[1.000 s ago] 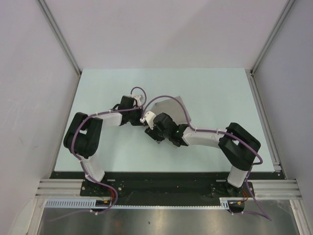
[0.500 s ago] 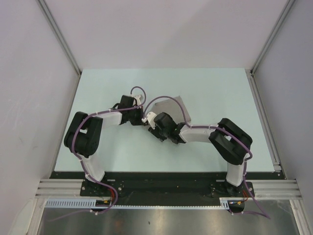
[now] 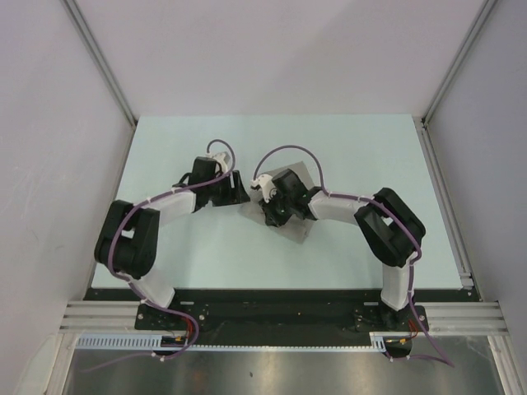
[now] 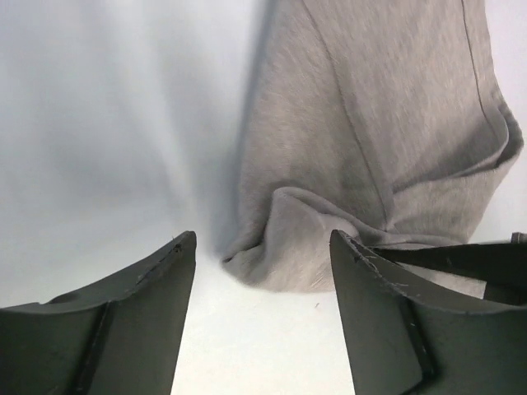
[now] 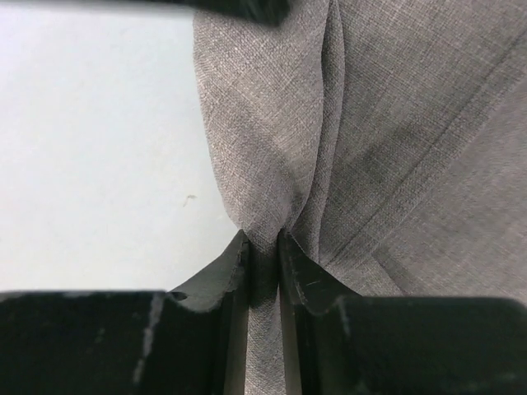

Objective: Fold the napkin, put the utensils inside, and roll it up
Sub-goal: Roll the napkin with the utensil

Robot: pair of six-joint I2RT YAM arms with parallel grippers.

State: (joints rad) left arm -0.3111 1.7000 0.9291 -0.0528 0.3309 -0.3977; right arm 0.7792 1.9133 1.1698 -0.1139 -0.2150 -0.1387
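Note:
The grey-beige napkin (image 3: 298, 176) lies bunched at the table's middle, mostly under the right arm. My right gripper (image 3: 262, 212) is shut on a raised fold of it. In the right wrist view the fingers (image 5: 239, 271) pinch the napkin (image 5: 412, 123), and cloth runs down between them. My left gripper (image 3: 240, 196) stands just left of the cloth. It is open (image 4: 262, 239), with a rounded napkin (image 4: 370, 123) edge lying on the table just ahead of its tips and nothing gripped. The utensils are out of view.
The pale table (image 3: 165, 148) is bounded by a metal rail at the front and grey walls on the left, right and behind. The two wrists sit close together. A black part (image 5: 239, 8) crosses the top of the right wrist view.
My left gripper has opened, let go of the napkin and drawn back a little. My right gripper has shut on a fold of cloth and moved down towards the table.

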